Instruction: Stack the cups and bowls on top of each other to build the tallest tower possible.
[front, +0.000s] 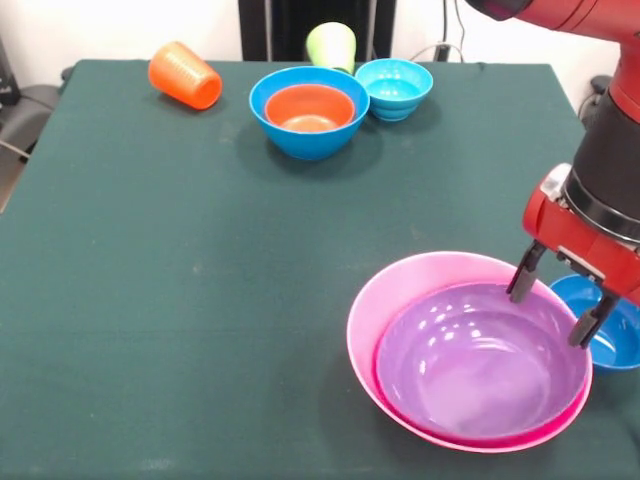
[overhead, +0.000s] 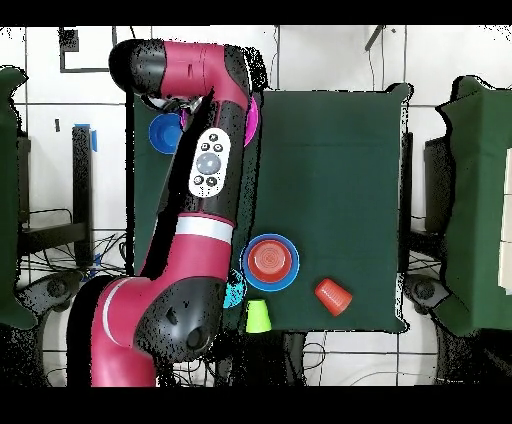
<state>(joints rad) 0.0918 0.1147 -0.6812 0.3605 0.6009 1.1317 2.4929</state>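
Purple bowl (front: 480, 365): nested in pink bowl (front: 362, 330).
Orange bowl (front: 309, 108): nested in blue bowl (front: 270, 125).
Gripper (front: 556, 305): spread, empty.

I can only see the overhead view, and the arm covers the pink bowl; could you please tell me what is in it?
Observer: The purple bowl sits nested inside the pink bowl.
Operator: Thanks. Is the hand open?
Observer: Yes, the hand is open at that stack's rim, on the side towards the dark blue bowl.
Operator: And is the orange cup upright?
Observer: No, the orange cup lies on its side.
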